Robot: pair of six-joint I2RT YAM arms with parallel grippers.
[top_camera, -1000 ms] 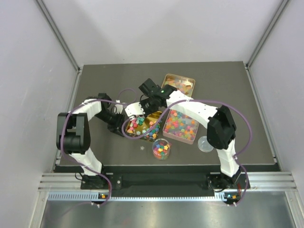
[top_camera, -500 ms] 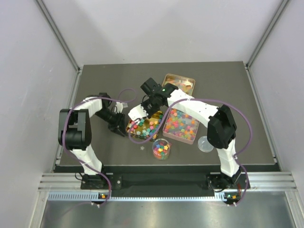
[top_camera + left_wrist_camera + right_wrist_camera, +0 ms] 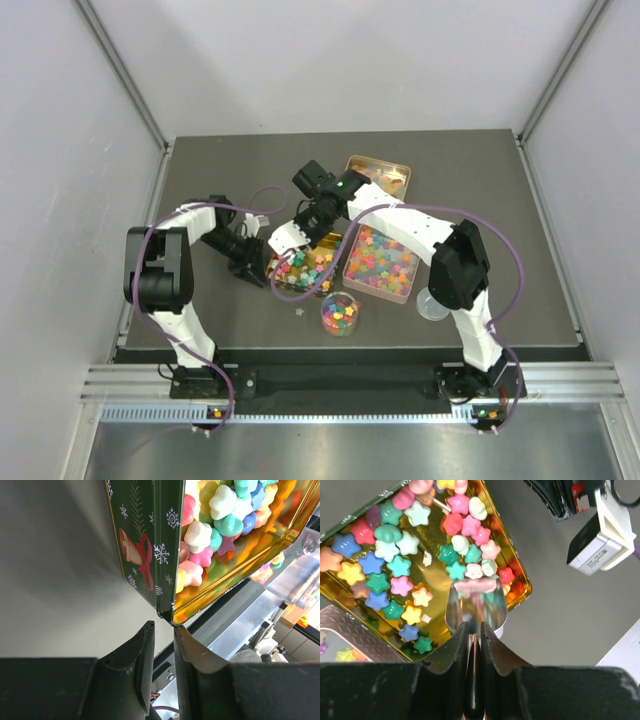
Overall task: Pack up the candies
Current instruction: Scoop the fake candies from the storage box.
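**A:** On the table, where are the candies?
**B:** Some in the gold tin. More fill the pink tin at its 3 o'clock and the clear cup at 5 o'clock.
**A:** The right gripper?
**B:** Clamped on a metal scoop carrying a pale pink candy.
**A:** The left gripper?
**B:** At the gold tin's 9 o'clock side, fingers narrowly apart. I cannot tell whether it pinches the corner.

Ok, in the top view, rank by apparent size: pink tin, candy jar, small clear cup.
1. pink tin, clearly largest.
2. candy jar.
3. small clear cup, only slightly smaller than the jar, so that pair is close.
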